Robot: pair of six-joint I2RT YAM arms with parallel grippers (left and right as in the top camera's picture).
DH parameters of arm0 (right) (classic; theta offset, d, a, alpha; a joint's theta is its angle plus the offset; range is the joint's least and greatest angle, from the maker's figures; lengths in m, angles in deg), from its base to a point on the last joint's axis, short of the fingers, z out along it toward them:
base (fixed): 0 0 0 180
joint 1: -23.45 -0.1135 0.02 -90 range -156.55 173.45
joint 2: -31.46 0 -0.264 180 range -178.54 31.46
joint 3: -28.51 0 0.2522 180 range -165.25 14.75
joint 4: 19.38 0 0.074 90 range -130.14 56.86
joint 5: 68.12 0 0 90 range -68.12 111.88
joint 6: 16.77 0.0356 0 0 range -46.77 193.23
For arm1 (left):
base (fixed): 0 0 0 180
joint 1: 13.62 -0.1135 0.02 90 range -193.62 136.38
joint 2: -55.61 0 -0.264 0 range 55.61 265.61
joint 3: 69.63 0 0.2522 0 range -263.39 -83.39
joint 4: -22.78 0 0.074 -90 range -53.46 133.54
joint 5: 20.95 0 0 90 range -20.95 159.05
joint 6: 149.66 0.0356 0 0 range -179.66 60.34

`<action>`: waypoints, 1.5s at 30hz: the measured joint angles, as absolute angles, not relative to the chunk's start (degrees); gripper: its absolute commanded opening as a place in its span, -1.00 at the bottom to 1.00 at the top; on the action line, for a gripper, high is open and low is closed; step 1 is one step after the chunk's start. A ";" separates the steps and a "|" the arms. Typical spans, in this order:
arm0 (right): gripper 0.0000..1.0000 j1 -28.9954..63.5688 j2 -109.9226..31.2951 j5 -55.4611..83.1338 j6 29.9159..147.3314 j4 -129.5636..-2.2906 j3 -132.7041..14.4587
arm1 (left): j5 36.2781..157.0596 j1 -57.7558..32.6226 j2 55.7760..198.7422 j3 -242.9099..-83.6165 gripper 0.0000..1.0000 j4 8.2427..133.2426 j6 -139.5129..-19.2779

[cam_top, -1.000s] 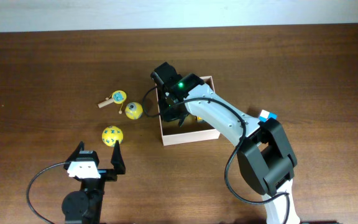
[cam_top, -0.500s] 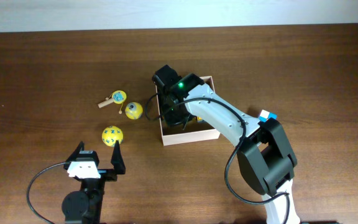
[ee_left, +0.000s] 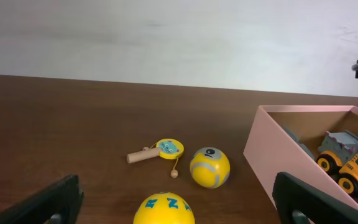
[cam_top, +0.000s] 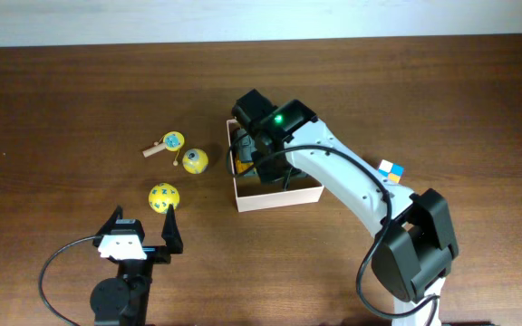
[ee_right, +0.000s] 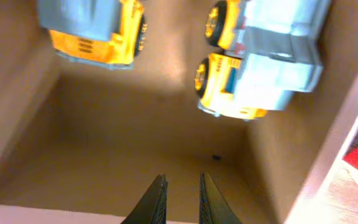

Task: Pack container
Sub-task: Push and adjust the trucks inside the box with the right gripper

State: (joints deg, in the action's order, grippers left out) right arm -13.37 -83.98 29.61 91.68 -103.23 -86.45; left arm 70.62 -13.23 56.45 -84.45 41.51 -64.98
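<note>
The right arm stretches from the table's five o'clock edge toward eleven o'clock, wrist bent down over the container (cam_top: 279,201). The right gripper (ee_right: 181,186) hangs inside it with its fingers nearly together, holding nothing and clear of the smooth tan floor. Two blocky yellow-and-grey toy trucks (ee_right: 98,31) (ee_right: 260,68) lie at the box's far side. The pink-walled square cardboard box sits near mid-table. The left gripper (cam_top: 143,226) rests at seven o'clock, spread wide and empty. At the box's nine o'clock are two round yellow balls (cam_top: 195,160) (cam_top: 163,196).
</note>
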 measured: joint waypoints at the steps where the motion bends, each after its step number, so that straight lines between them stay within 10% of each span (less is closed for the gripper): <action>1: -0.73 -12.95 -83.98 29.69 91.75 -103.23 -86.43 | 70.62 -13.23 56.45 -84.45 0.99 41.51 -64.98; 45: -0.74 -6.31 -83.98 28.45 92.73 -88.25 -73.84 | 70.59 -13.23 56.45 -84.45 0.99 41.51 -64.96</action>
State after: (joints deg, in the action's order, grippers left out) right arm -6.31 -83.98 28.45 92.73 -88.25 -73.84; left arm 70.59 -13.23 56.45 -84.45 41.51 -64.96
